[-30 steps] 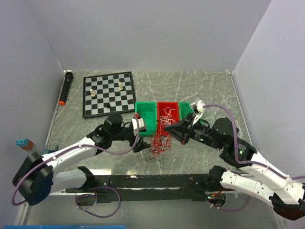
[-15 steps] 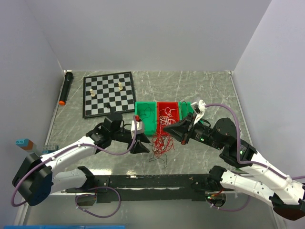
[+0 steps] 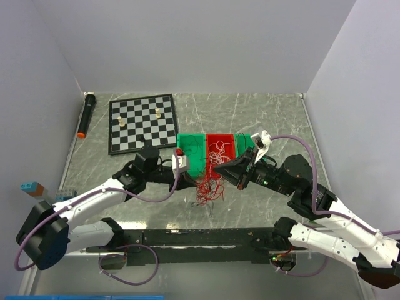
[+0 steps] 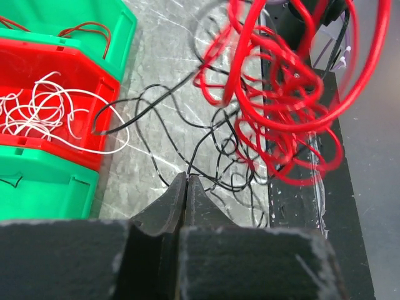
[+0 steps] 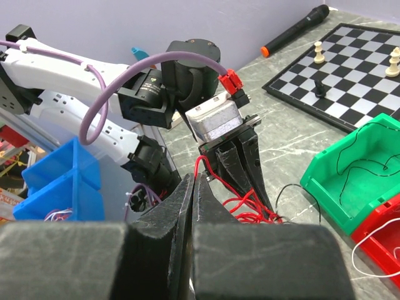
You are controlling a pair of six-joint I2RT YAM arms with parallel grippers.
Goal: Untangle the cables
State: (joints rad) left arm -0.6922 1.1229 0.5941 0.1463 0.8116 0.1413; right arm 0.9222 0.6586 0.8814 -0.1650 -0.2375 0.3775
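The cables (image 3: 209,186) are a loose tangle of thin red loops (image 4: 282,87) with black strands (image 4: 209,134), hanging between the two grippers above the table's near edge. My left gripper (image 4: 187,177) is shut, and a black strand runs right into its tips. In the top view the left gripper (image 3: 192,182) sits just left of the tangle. My right gripper (image 5: 195,179) is shut on a red strand (image 5: 201,161) and holds the bundle up. In the top view the right gripper (image 3: 216,169) is at the tangle's upper right. White wires (image 4: 39,111) lie in the red bin (image 4: 75,74).
Behind the tangle stand a red bin (image 3: 220,147) and green bins (image 3: 190,150). A chessboard (image 3: 142,122) with a few pieces lies back left, with a black microphone (image 3: 87,114) beside it. The black base rail (image 3: 200,237) runs along the near edge. Blue bins (image 5: 59,181) sit off the table.
My left gripper has gone from wide open to shut beside the tangle. The red bundle hangs slightly higher. The right gripper has stayed shut in place.
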